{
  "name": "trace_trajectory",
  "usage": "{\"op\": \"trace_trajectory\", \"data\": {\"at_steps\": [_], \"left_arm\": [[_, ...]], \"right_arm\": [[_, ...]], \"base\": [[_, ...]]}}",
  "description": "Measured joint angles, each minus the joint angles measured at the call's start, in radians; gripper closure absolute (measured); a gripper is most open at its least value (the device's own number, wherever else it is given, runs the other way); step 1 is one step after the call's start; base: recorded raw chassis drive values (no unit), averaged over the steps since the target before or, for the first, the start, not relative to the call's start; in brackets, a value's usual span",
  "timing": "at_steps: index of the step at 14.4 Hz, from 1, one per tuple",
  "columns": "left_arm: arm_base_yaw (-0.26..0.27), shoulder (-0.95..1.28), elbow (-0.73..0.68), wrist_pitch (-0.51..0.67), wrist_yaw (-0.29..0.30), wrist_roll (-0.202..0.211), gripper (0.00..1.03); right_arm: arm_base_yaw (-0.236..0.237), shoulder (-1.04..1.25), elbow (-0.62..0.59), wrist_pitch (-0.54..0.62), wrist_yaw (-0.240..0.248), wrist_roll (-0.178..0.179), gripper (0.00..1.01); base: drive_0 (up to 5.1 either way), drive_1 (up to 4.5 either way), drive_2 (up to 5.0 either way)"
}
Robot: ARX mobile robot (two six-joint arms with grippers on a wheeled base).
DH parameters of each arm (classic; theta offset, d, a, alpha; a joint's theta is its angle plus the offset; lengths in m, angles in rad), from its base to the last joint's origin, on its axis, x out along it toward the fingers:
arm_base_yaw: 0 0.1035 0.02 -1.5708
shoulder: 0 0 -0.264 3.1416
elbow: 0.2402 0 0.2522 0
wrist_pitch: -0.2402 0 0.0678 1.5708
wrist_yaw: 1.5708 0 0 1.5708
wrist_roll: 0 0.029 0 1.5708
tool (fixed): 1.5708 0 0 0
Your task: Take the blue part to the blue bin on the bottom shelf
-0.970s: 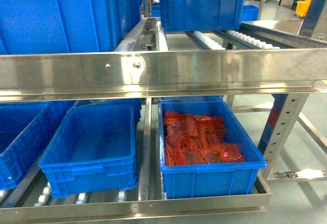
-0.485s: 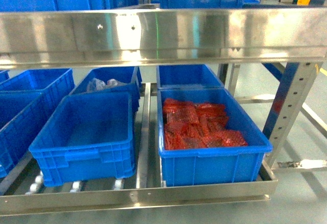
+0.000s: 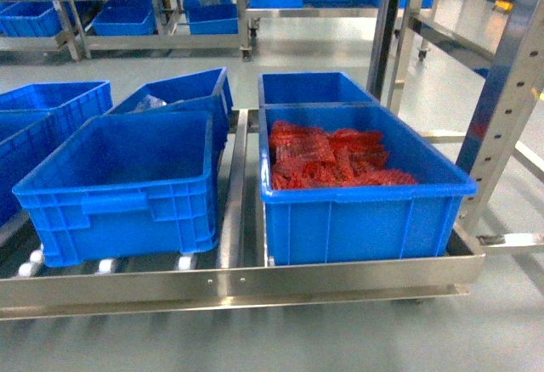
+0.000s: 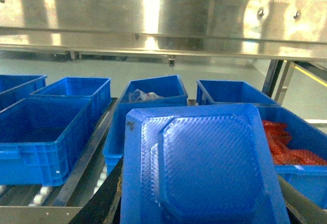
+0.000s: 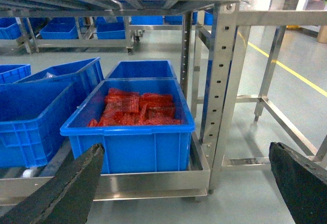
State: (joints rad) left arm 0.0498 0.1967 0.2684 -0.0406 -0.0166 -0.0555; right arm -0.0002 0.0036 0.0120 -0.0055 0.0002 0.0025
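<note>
Since half a second ago your head view has dropped below the upper rail to the bottom shelf [image 3: 255, 283]: empty blue bin [image 3: 119, 181] front left, red-filled bin [image 3: 361, 189] front right; left gripper [image 4: 199, 219] pinching the blue part [image 4: 202, 168]; right gripper [image 5: 189, 183] spread wide.
</note>
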Motion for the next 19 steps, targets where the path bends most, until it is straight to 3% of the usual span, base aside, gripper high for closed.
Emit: {"op": "trace_trajectory", "data": {"at_steps": [19], "left_arm": [[0.0, 0.0, -0.002, -0.003, 0.0, 0.0, 0.59]], "right_arm": [[0.0, 0.0, 0.0, 0.0, 0.0, 0.0, 0.03]], "base": [[0.0, 0.0, 0.0]]}}
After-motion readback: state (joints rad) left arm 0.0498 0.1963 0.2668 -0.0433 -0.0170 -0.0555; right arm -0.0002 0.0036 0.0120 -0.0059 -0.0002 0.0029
